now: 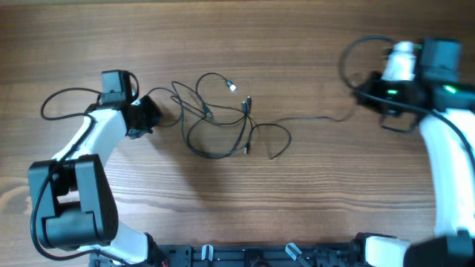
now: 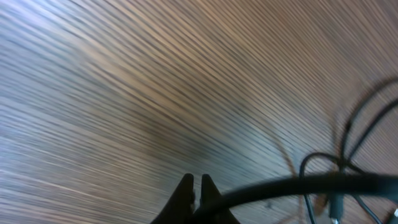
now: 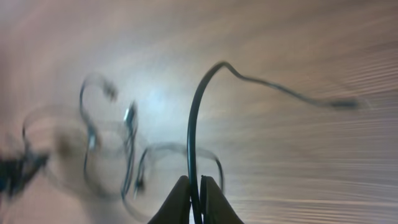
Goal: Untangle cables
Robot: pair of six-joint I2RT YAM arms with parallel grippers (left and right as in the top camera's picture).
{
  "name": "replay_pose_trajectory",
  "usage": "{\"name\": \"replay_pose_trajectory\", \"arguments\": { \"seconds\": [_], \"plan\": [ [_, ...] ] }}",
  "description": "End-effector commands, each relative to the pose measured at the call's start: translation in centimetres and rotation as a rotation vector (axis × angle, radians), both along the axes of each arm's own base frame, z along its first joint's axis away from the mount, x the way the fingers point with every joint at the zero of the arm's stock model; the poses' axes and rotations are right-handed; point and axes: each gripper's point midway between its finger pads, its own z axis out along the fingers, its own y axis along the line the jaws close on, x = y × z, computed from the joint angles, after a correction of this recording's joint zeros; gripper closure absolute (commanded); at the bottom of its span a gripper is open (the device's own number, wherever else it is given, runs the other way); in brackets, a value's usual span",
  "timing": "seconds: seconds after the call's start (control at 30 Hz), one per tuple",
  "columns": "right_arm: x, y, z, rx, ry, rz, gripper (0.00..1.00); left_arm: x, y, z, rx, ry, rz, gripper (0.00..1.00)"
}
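At the middle of the desk (image 1: 297, 44), the cables (image 1: 223, 119) lie in loose loops. Our left hand (image 2: 194, 185), low at their 9 o'clock, is clenched; whether it pinches a cord we cannot tell. Our right hand (image 3: 194, 188), at 3 o'clock, grips one strand.

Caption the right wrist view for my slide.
Right gripper shut on one thin cable, blurred tangle lying on the wooden table.
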Motion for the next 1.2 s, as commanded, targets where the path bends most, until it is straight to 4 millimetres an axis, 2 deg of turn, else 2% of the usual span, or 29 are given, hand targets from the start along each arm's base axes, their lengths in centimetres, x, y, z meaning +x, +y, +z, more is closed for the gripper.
{"name": "replay_pose_trajectory", "arguments": {
  "seconds": [0.0, 0.17, 0.23, 0.33, 0.4, 0.43, 0.47, 0.53, 0.57, 0.6, 0.67, 0.73, 0.8, 0.97, 1.07, 1.17],
  "plan": [
    [-1.2, 8.3, -4.9, 0.055, 0.177, 0.281, 0.92, 0.1, -2.6, 0.6, -0.039, -0.013, -0.059, 0.91],
    [-2.7, 12.4, -9.5, -0.042, 0.304, 0.406, 0.88, 0.1, -3.2, 0.6, -0.034, -0.017, -0.077, 0.88],
    [-3.0, 13.8, -10.7, -0.057, 0.314, 0.472, 0.82, 0.1, -3.2, 0.6, -0.035, -0.016, -0.077, 0.87],
    [-3.6, 16.2, -12.4, -0.09, 0.299, 0.616, 0.68, 0.1, -3.2, 0.5, -0.035, -0.016, -0.077, 0.85],
    [-4.6, 18.1, -13.4, -0.108, 0.303, 0.702, 0.64, 0.1, -3.2, 0.5, -0.035, -0.016, -0.077, 0.85],
    [-4.9, 19.1, -13.7, -0.112, 0.299, 0.732, 0.6, 0.1, -3.2, 0.5, -0.035, -0.016, -0.077, 0.85],
    [-5.2, 20.0, -13.8, -0.118, 0.282, 0.766, 0.51, 0.1, -3.2, 0.5, -0.035, -0.016, -0.077, 0.84],
    [-5.5, 21.7, -13.7, -0.122, 0.243, 0.816, 0.42, 0.1, -3.2, 0.5, -0.035, -0.015, -0.077, 0.84],
    [-5.8, 22.5, -13.6, -0.124, 0.226, 0.838, 0.34, 0.1, -3.2, 0.5, -0.035, -0.015, -0.077, 0.83],
    [-5.9, 23.0, -13.8, -0.147, 0.211, 0.854, 0.25, 0.1, -3.2, 0.5, -0.035, -0.015, -0.077, 0.82],
    [-5.5, 22.8, -14.3, -0.259, 0.18, 0.857, 0.18, 0.1, -3.2, 0.5, -0.035, -0.015, -0.077, 0.82],
    [-5.1, 22.5, -14.8, -0.352, 0.15, 0.855, 0.17, 0.1, -3.2, 0.5, -0.035, -0.015, -0.077, 0.82],
    [-5.6, 22.5, -15.5, -0.403, 0.137, 0.89, 0.17, 0.1, -3.2, 0.5, -0.035, -0.015, -0.077, 0.82],
    [-7.8, 22.0, -17.8, -0.415, 0.181, 0.919, 0.18, 0.1, -2.6, 0.4, -0.003, -0.011, -0.065, 0.81],
    [-7.8, 22.0, -19.3, -0.389, 0.171, 0.855, 0.22, 0.0, -2.3, 0.3, 0.011, -0.01, -0.059, 0.81],
    [-7.2, 22.5, -20.0, -0.37, 0.119, 0.834, 0.43, 0.0, -2.3, 0.2, 0.011, -0.008, -0.059, 0.81]
  ]
}}
